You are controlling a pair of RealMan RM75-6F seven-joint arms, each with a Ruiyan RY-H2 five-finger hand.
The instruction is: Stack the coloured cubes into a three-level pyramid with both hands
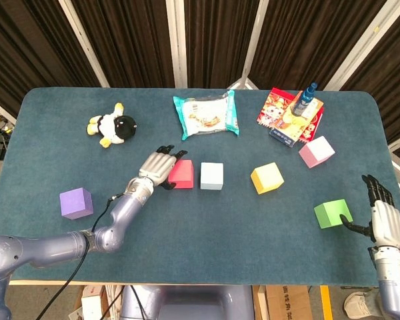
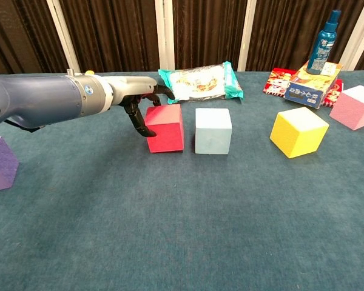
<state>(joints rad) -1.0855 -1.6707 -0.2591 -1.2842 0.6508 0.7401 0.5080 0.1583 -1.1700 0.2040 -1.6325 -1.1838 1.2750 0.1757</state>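
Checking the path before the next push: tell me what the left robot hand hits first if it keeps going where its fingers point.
The left robot hand already touches the red cube; beyond it, the light blue cube likely comes next.

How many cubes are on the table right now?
6: purple cube far left, red cube at the left hand, light blue cube beside it, yellow cube, pink cube, green cube by the right hand.

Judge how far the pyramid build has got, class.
Done: nothing is stacked; the red cube sits beside the light blue cube, a narrow gap between them. In hand: the left hand touches the red cube. Left: yellow, pink, green and purple cubes lie scattered.
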